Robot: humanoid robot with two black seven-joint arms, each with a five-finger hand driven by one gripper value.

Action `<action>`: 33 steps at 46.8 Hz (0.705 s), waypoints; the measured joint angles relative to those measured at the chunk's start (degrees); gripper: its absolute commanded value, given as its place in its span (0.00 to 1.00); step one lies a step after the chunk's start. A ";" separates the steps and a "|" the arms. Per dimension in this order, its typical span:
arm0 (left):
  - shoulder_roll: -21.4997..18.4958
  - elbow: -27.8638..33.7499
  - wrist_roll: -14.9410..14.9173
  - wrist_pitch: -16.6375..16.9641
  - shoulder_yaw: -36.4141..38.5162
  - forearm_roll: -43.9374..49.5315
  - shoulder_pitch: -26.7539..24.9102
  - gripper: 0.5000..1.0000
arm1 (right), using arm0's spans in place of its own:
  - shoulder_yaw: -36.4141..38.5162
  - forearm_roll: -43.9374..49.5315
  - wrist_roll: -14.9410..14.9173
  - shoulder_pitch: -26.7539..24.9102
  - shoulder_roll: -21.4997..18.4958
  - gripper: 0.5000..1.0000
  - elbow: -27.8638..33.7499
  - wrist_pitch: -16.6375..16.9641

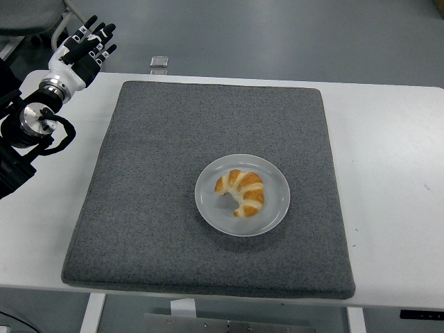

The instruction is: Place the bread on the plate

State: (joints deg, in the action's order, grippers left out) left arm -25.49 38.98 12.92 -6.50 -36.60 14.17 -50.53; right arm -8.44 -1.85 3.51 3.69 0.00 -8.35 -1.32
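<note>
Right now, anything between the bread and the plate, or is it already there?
Nothing in the way: the bread already lies on the plate, in the middle of the grey mat. The left robot hand is off at the table's far left corner, fingers spread, holding nothing.

I can read no text, label, brand, number or sign anywhere in my view. A small pale object sits just past the table's far edge, toward its left corner, but it is too small to show any print.
</note>
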 measured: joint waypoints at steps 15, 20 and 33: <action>0.01 -0.09 0.00 0.00 0.03 -0.36 0.86 1.00 | 0.07 0.00 0.00 0.00 0.00 0.86 0.00 0.01; 0.01 -0.57 0.00 0.00 0.03 -0.44 1.04 1.00 | 0.04 -0.14 0.00 0.00 0.00 0.86 0.00 0.12; 0.01 -1.19 0.04 -0.09 0.03 -0.55 1.05 1.00 | -0.09 -0.19 0.01 -0.06 0.00 0.86 0.00 -0.04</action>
State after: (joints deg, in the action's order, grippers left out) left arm -25.49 37.79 12.95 -6.60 -36.57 13.62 -49.48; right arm -8.53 -2.04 3.52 3.63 0.00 -8.35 -1.36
